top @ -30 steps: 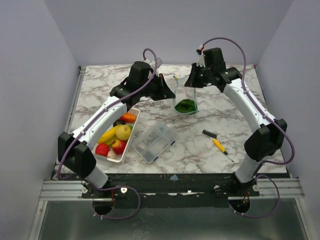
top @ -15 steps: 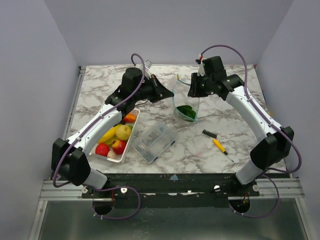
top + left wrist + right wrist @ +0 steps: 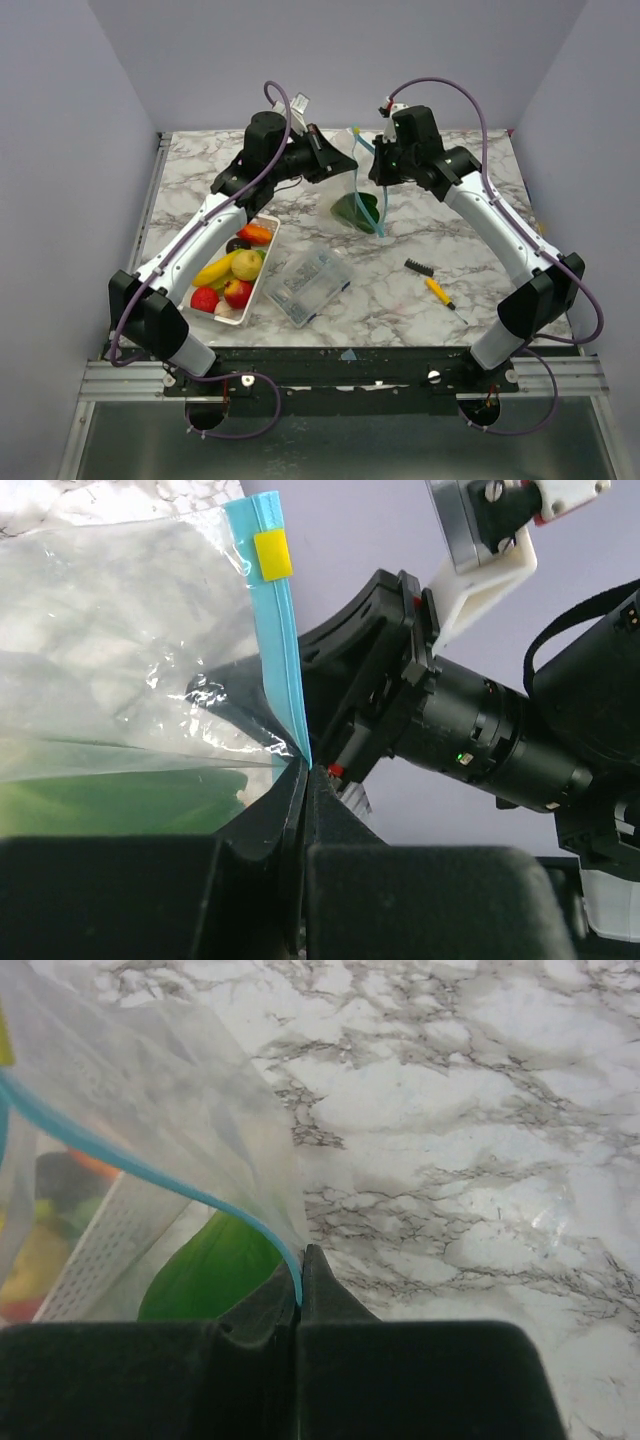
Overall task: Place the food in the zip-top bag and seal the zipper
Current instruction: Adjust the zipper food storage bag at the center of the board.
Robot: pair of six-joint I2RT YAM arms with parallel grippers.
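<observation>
— Top external view first: where is the bag (image 3: pixel 352 200)?
— Over the far middle of the table (image 3: pixel 450 220), held up between the left gripper (image 3: pixel 305 772) and the right gripper (image 3: pixel 300 1265). We cannot tell whether its bottom touches the marble. One green piece (image 3: pixel 350 212) lies inside. The rest of the food (image 3: pixel 232 280) sits in the tray (image 3: pixel 262 262) at the near left, well apart from the bag.
— What has changed in the last second?
— A second ago the bag stood with its mouth gaping wide. Since then we have drawn the grippers closer together, so the mouth has narrowed and the zipper (image 3: pixel 282 670) runs as two blue strands.
— And the pincers?
— Both are pressed fully closed. Our left wrist view shows the strip vanishing between the left fingertips, with the yellow slider (image 3: pixel 272 554) further up the strip, clear of them. Our right wrist view shows the right one clamped on the blue strip elsewhere along the mouth.
— What does that mean for the job?
— We judge the loading unfinished: the narrowed mouth can still take food, and nearly all of it is outside. Either we put more food in, or only the green piece gets sealed in. The box (image 3: pixel 308 283) and brush (image 3: pixel 432 283) lie on the near side, neither touched.
</observation>
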